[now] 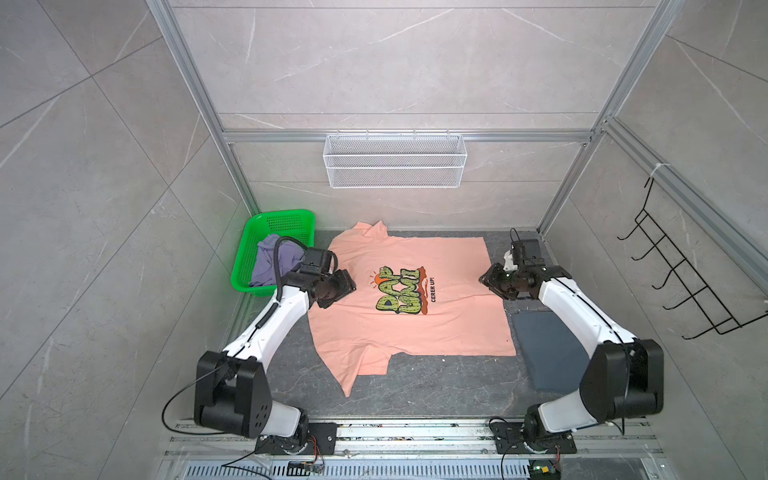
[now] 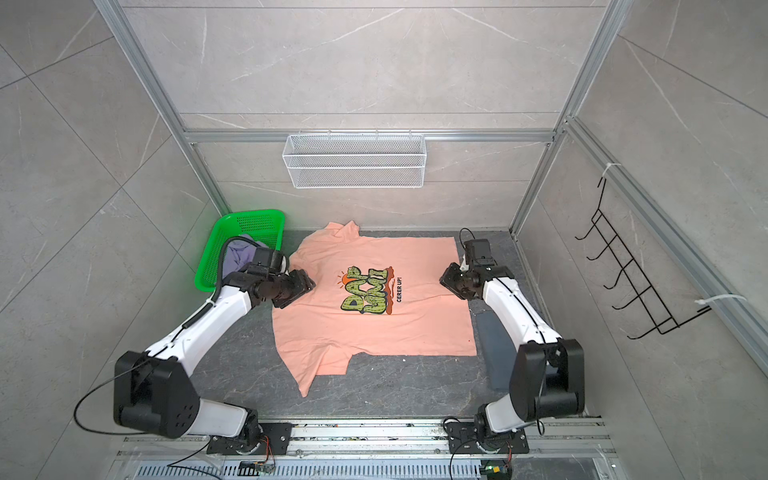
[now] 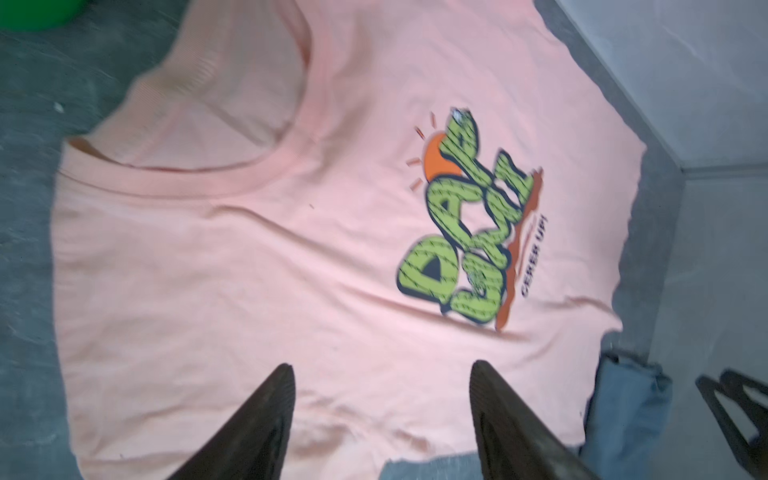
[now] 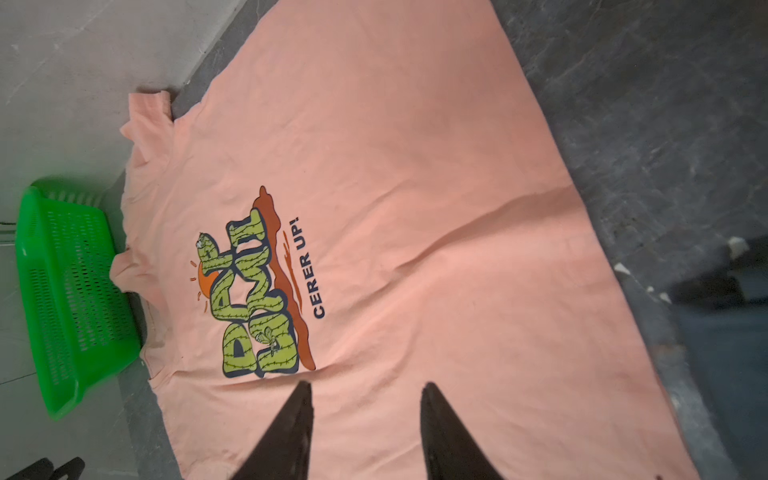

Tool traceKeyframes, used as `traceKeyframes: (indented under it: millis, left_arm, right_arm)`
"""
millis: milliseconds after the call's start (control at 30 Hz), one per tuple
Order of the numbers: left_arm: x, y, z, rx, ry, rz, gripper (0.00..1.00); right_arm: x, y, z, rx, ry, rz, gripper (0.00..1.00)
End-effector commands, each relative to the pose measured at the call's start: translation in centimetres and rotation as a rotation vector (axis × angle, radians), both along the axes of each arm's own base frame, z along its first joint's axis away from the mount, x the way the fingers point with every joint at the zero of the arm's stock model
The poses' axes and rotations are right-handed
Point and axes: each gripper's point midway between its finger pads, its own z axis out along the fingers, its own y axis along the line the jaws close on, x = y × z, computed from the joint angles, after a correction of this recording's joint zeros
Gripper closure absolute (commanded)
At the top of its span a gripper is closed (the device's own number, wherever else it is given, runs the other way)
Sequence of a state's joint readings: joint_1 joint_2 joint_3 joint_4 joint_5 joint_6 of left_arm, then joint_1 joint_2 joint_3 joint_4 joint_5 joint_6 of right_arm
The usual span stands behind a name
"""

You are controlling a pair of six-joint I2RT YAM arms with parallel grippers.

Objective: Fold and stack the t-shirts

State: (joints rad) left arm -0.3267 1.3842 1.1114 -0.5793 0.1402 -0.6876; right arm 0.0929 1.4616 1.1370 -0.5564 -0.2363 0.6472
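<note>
A large peach-pink t-shirt (image 1: 415, 332) (image 2: 374, 332) (image 3: 249, 270) (image 4: 415, 208) lies spread flat on the dark table, its yellow-green chest print facing up. A lavender t-shirt (image 1: 270, 262) (image 2: 239, 253) is bunched in the green basket. A folded slate blue-grey t-shirt (image 1: 544, 345) (image 2: 496, 353) (image 3: 623, 407) lies at the right, partly under the right arm. My left gripper (image 1: 347, 286) (image 2: 308, 284) (image 3: 382, 365) hovers open over the peach shirt's collar side. My right gripper (image 1: 484, 279) (image 2: 444, 279) (image 4: 366, 385) hovers open over its hem side. Neither holds anything.
The green perforated basket (image 1: 286, 220) (image 2: 253, 216) (image 4: 66, 291) stands at the table's back left corner. A white wire basket (image 1: 395, 162) hangs on the back wall and a black hook rack (image 1: 685, 282) on the right wall. Bare tabletop (image 1: 436, 386) shows in front of the shirt.
</note>
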Motion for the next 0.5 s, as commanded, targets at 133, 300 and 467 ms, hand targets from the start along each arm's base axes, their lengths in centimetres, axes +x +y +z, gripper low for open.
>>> traceKeyframes:
  millis: [133,300,467]
  left_arm:
    - [-11.2,-5.3,-4.3,0.081,0.147,-0.219,0.12]
    - [-14.5,-7.7,-6.8,0.112,0.19,-0.276,0.07]
    - [-14.5,-8.5,-9.0,0.162,0.185,-0.277,0.07]
  right_arm:
    - [-6.4,0.8,-1.6,0.003,0.075,-0.009,0.05]
    - [-8.0,-0.3,-1.2,-0.05,0.088,-0.026,0.01]
    - [-8.8,-0.5,-1.0,-0.066,0.099,-0.011,0.01]
